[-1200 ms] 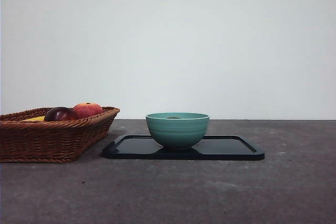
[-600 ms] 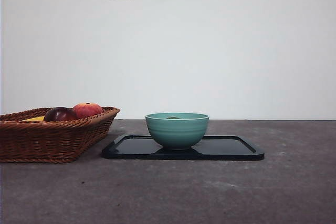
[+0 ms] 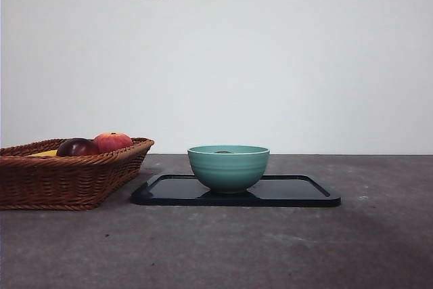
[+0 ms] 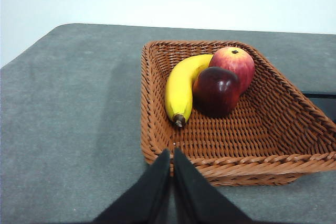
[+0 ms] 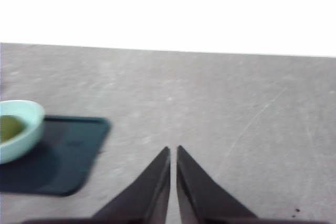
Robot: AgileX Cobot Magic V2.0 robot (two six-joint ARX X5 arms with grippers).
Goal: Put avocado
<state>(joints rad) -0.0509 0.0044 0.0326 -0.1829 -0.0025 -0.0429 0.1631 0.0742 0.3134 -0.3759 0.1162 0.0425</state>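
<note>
1. Left gripper is sitting idle and right gripper is moving, both out of the front view, so neither is working over the fruit.
2. Left gripper is hanging over bare table just short of the wicker basket, jaws pressed together, gripping nothing.
3. Right gripper is hanging over open table well apart from the black tray, jaws nearly touching, empty.
4. Avocado is lying inside the teal bowl; only its top is peeking over the rim in the front view.
5. Bowl is standing on the tray, beside the basket.
6. Banana, dark red fruit and red-orange fruit are lying bunched in the basket's far end, untouched.
7. Judgement: placement is looking not yet begun, arms clear.
</note>
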